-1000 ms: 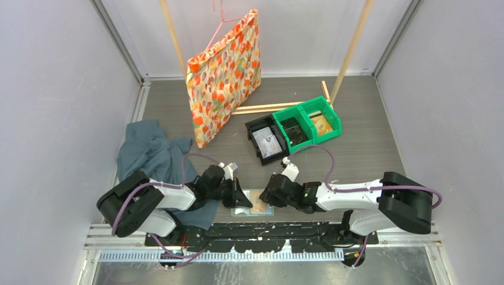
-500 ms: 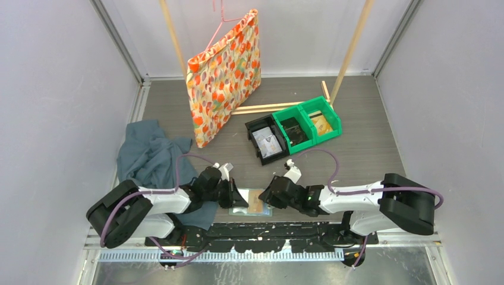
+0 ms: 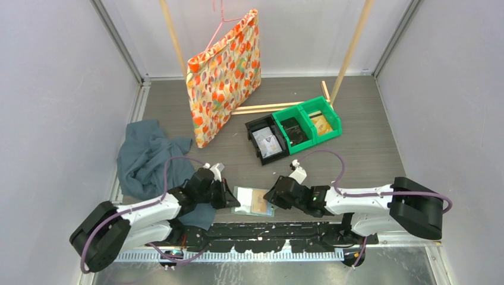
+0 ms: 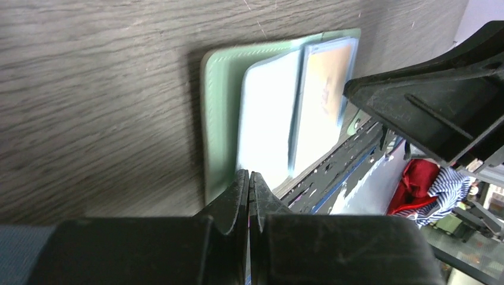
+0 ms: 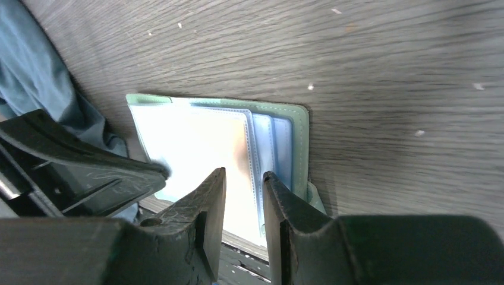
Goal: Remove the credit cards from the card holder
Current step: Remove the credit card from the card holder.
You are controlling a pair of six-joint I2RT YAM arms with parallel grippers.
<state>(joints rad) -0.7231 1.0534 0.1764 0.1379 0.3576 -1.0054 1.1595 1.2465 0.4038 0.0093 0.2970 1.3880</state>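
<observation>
**Top external.** The card holder point(image 3: 252, 202) lay opened flat on the counter point(image 3: 356, 148), close to the near edge and directly between the two arms. Its long axis ran left to right. The left gripper point(image 3: 230, 199) sat at its left end and the right gripper point(image 3: 273, 196) at its right end, both low and about equally near. The teal cloth point(image 3: 145, 160) crowded the left side. The green bins point(image 3: 309, 123) stood well apart toward the far side, with open counter in between.

**Left wrist.** The left fingers point(image 4: 241, 190) were pressed together with nothing between them. The holder's sage-green cover point(image 4: 217, 119) lay just ahead of the tips, with a pale blue panel point(image 4: 267, 119) over it. Beyond that was a sleeve holding an orange-tinted card point(image 4: 327, 83). The right gripper's black body point(image 4: 428, 113) closed off the far end. The holder's near side ran along the counter's edge rail.

**Right wrist.** The right fingers point(image 5: 214, 196) stood parted by a narrow gap, and nothing showed between them. They hovered over the holder's clear sleeves point(image 5: 261, 142), which stepped toward the right-hand cover edge. A left finger point(image 5: 89, 172) rested at the opposite end.

**Judgement.** The sleeve edges face the right arm, so it seems the better arm for the pull. A card could be drawn rightward over bare counter while the left fingers pin the holder. The near edge leaves little room on that side, so the holder may slide off.
</observation>
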